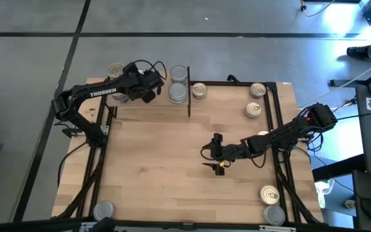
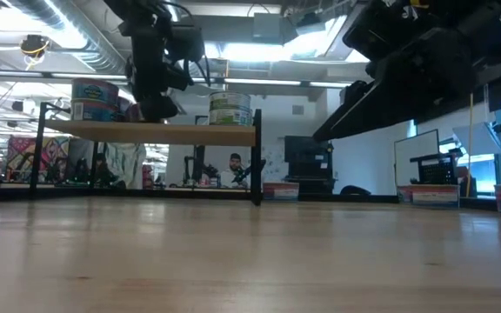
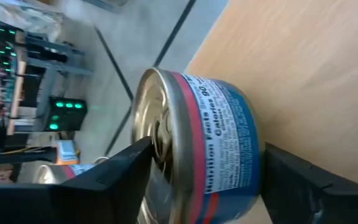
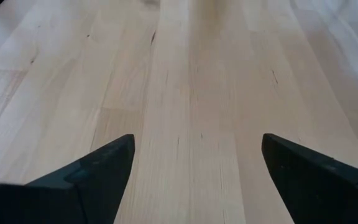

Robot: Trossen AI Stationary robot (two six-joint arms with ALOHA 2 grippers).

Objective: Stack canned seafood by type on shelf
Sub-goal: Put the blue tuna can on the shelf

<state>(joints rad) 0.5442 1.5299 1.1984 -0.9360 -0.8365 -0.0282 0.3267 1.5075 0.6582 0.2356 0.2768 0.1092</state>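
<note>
The shelf [image 1: 147,109] stands at the table's far left. My left gripper [image 1: 154,87] reaches over it and is open. A can with a gold lid and a pink-and-blue label [image 3: 210,143] sits between its fingers: one finger faces the lid and the other faces the bottom, with a narrow gap there. I cannot see what the can rests on. Another can [image 3: 58,173] shows behind one finger. Two stacked cans [image 2: 94,100] stand at each end of the shelf, with more cans behind. My right gripper [image 1: 219,154] waits open over the middle of the table [image 4: 197,93].
Loose cans stand on the table just right of the shelf [image 1: 199,90], at the far right [image 1: 257,90] [image 1: 254,109], at the near right [image 1: 269,193] [image 1: 274,214] and at the near left corner [image 1: 103,209]. A black shelf post [image 1: 189,100] stands beside the left gripper. A person [image 2: 235,165] sits in the room beyond.
</note>
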